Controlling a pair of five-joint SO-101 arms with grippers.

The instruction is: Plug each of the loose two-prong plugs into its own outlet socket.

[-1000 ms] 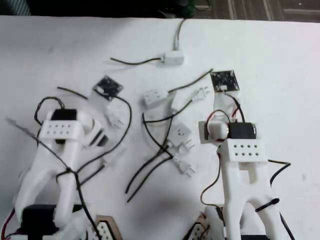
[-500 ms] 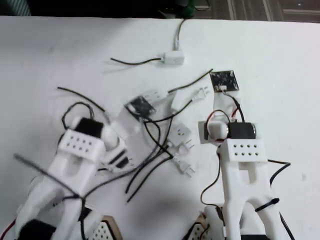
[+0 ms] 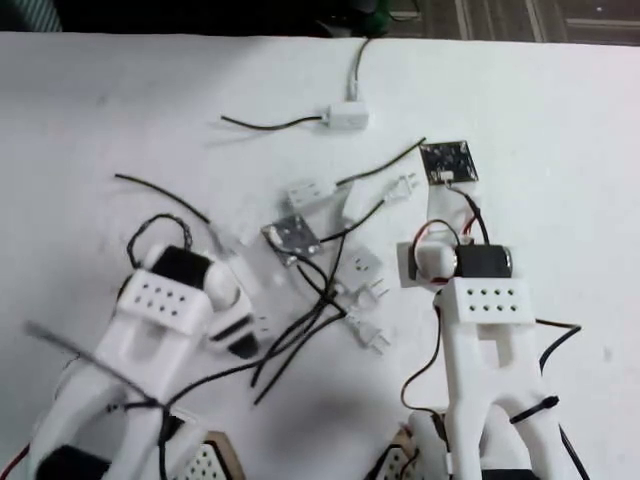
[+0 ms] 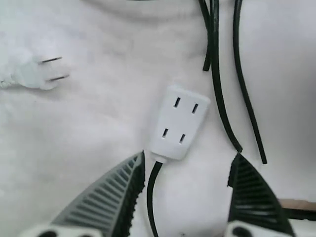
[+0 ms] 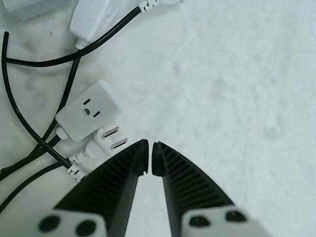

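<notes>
My left gripper point(image 4: 188, 157) is open just above the table, its fingers on either side of the cable end of a white outlet block point(image 4: 177, 123) with two pairs of slots. A loose two-prong plug point(image 4: 34, 74) lies off to one side. My right gripper point(image 5: 149, 144) is shut on nothing; close by lie a square white outlet point(image 5: 89, 111) and a plug point(image 5: 106, 138) with bare prongs. From above, the left arm point(image 3: 160, 300) leans toward the cable tangle, and the right arm point(image 3: 485, 300) stands at the right. Plugs point(image 3: 375, 290) point(image 3: 375, 340) lie between them.
Black cables point(image 3: 300, 320) cross the table's middle and run past the left fingers point(image 4: 217, 74). Another white outlet point(image 3: 347, 117) with a cable sits at the back. One more outlet block point(image 3: 310, 193) and a small plug point(image 3: 402, 185) lie behind the tangle.
The left arm has swung from the left side toward the middle of the table, over the cables. The right arm has not moved.
</notes>
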